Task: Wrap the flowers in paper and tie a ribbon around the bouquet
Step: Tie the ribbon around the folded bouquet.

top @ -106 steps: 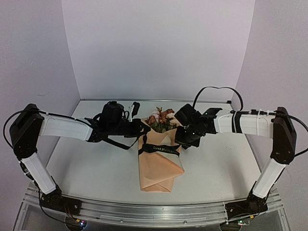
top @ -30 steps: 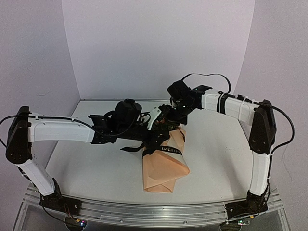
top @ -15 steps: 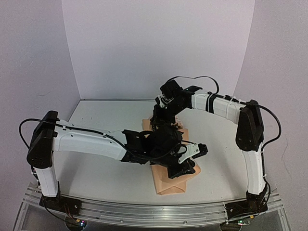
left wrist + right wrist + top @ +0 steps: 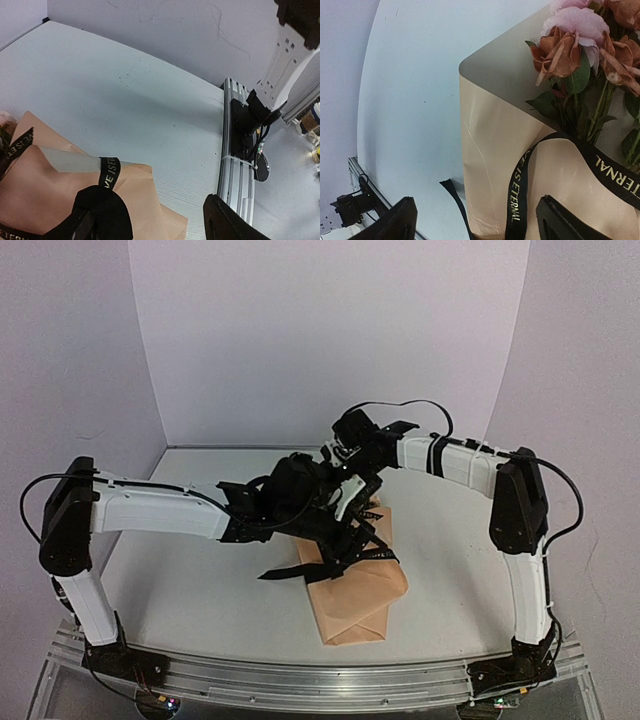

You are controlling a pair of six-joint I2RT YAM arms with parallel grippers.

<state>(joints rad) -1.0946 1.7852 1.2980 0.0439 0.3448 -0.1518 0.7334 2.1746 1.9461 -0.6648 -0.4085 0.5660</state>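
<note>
The bouquet (image 4: 358, 588) lies mid-table, a tan paper (image 4: 490, 135) cone with pink and rust flowers (image 4: 575, 45) at its far end. The black lettered ribbon (image 4: 335, 565) crosses its middle loosely, one tail trailing left onto the table. My left gripper (image 4: 345, 520) hovers over the cone's middle, open. In the left wrist view the left gripper (image 4: 160, 205) stands wide and a ribbon (image 4: 107, 172) loop rests against its left finger. My right gripper (image 4: 350, 468) is at the flower end; its jaws (image 4: 477, 212) are open over paper and ribbon (image 4: 517, 195). From above, the arms hide the flowers.
An aluminium rail (image 4: 320, 680) runs along the table's near edge and also shows in the left wrist view (image 4: 237, 165). White walls close in the back and sides. Bare table (image 4: 180, 580) lies left and right of the bouquet.
Both grippers have opened and let go of the ribbon. My left arm has swung back from the cone's near end to its middle. The ribbon now lies slack across the paper.
</note>
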